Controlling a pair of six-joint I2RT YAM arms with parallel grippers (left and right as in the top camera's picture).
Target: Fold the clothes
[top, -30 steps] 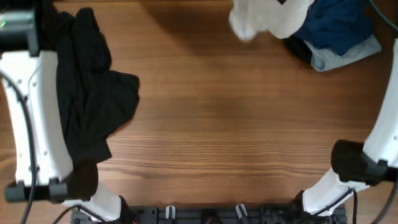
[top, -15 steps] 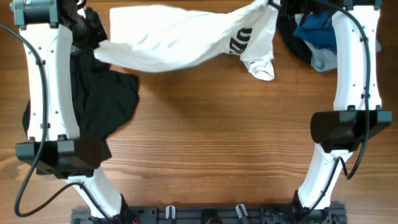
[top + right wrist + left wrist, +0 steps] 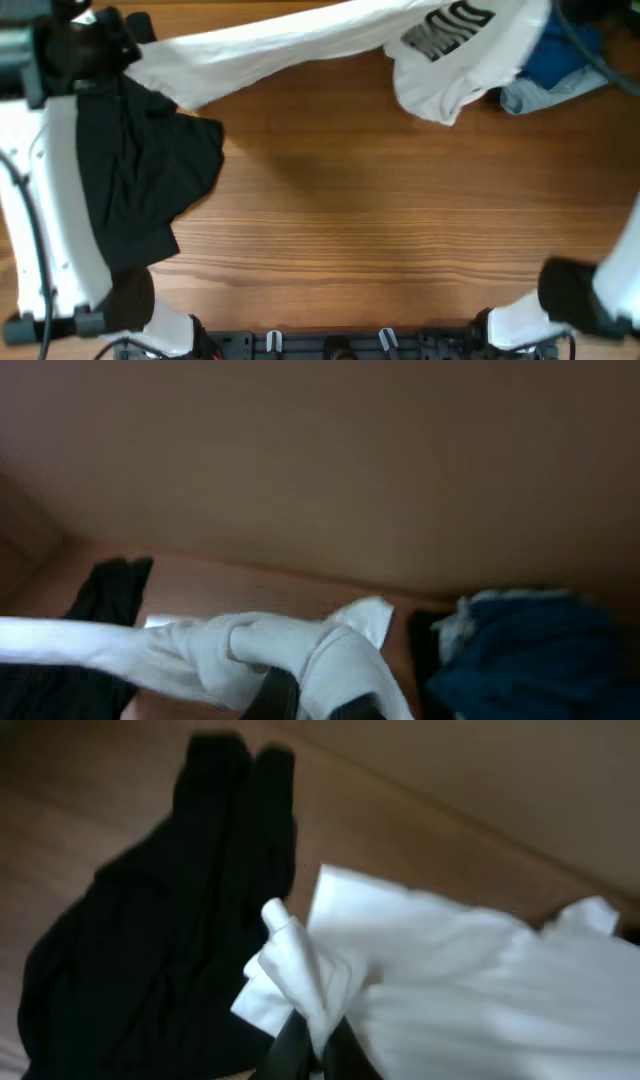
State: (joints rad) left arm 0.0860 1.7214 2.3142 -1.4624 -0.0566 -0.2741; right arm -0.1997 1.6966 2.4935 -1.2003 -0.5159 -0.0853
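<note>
With left gripper (image 3: pixel 315 1050) and right gripper (image 3: pixel 310 702) clamped on the T-shirt (image 3: pixel 300 45), we stretched it out, ready for laying flat.

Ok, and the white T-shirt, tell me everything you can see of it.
The white T-shirt looks like soft cotton, plain except for black print near its right end. It is stretched into a creased band along the far side of the table, bunched at each end: the left gripper is shut on one end, the right gripper on the other. A loose fold hangs below the print. Its left end passes over a black garment; whether they touch is unclear.
</note>
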